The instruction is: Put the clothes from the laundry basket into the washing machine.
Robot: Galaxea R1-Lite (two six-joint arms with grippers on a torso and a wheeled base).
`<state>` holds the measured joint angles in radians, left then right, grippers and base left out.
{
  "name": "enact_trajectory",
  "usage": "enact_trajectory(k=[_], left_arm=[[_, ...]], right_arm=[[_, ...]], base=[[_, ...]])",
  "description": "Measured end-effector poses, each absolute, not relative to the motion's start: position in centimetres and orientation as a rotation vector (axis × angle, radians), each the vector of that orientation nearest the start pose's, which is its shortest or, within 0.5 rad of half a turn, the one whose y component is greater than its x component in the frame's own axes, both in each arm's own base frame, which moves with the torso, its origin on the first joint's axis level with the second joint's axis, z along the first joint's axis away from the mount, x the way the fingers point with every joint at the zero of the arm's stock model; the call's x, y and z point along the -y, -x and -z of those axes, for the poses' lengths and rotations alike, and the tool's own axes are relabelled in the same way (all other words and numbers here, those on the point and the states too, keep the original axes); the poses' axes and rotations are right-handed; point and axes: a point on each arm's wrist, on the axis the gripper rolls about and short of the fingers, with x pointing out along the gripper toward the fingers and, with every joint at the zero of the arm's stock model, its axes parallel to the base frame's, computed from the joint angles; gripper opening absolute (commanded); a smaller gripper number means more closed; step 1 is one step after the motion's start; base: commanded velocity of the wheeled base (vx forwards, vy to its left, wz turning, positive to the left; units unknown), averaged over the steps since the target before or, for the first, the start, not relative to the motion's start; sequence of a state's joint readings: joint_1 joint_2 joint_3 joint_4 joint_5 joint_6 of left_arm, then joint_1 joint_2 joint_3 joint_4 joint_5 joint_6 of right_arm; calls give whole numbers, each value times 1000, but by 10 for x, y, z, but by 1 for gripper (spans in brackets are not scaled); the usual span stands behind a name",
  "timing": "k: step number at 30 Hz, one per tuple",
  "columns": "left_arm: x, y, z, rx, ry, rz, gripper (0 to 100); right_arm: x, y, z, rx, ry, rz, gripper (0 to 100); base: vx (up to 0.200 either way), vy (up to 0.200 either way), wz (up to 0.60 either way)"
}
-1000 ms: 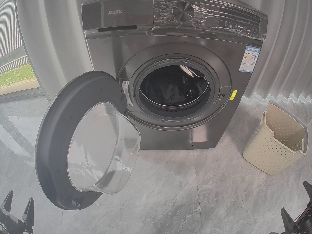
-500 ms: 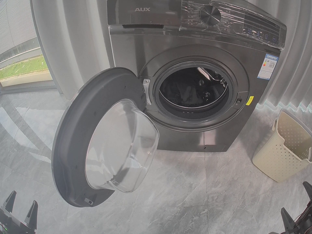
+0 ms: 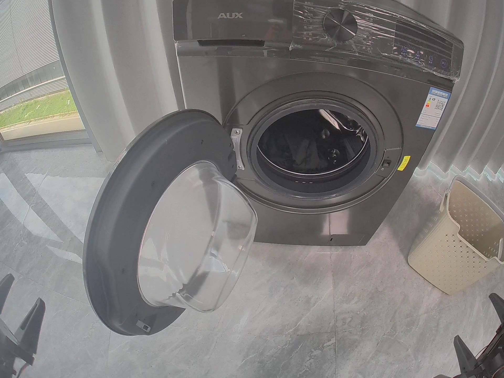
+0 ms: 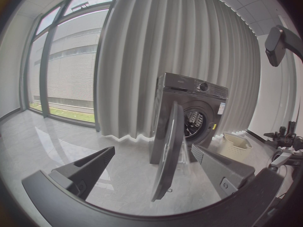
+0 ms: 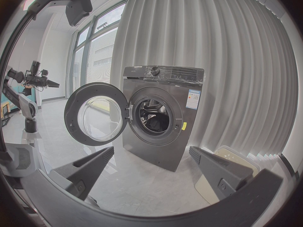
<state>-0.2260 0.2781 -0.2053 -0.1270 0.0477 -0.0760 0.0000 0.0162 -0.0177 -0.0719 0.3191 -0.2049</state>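
Left gripper (image 3: 23,290): jaws wide apart, holding nothing, low at the robot's left, well short of the washer. Since half a second ago it has moved up and outward toward the left; nothing else in the scene moved in that half second. The bigger shift of the whole picture a second ago is the camera moving, not the things.

Right gripper (image 5: 151,148): also spread wide and empty, low at the robot's right, unchanged, near the laundry basket (image 3: 441,253) but not touching it.

Judgement: both arms free, nothing being carried. No clothes are visible in the part of the basket interior that shows, so loading looks done or nearly done. The left arm's shift looks like pulling back, or a setup for the door (image 3: 121,221).

Dark clothes (image 3: 294,153) lie as a crumpled heap in the lower part of the drum, inside the washing machine (image 3: 315,80). The heap has no clear long axis and points no way.

The drum mouth faces the robot, its axis running front to back. The door hangs fully open to the robot's left, hinged at the left of the opening, its glass bowl bulging toward the robot. The basket stands on the floor to the right of the machine, apart from it, mouth up.
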Motion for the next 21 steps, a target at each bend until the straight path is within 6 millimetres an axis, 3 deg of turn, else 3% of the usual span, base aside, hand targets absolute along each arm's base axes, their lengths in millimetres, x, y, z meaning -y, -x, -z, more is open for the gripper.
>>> enact_trajectory(k=[12, 21], left_arm=[[26, -59, -210, -52, 62, 417, 100], [57, -121, -226, -108, 53, 465, 100]], right_arm=[[-7, 24, -88, 105, 215, -311, 100], [-7, 24, -88, 105, 214, -311, 100]], base=[[0, 0, 0], [0, 0, 0]])
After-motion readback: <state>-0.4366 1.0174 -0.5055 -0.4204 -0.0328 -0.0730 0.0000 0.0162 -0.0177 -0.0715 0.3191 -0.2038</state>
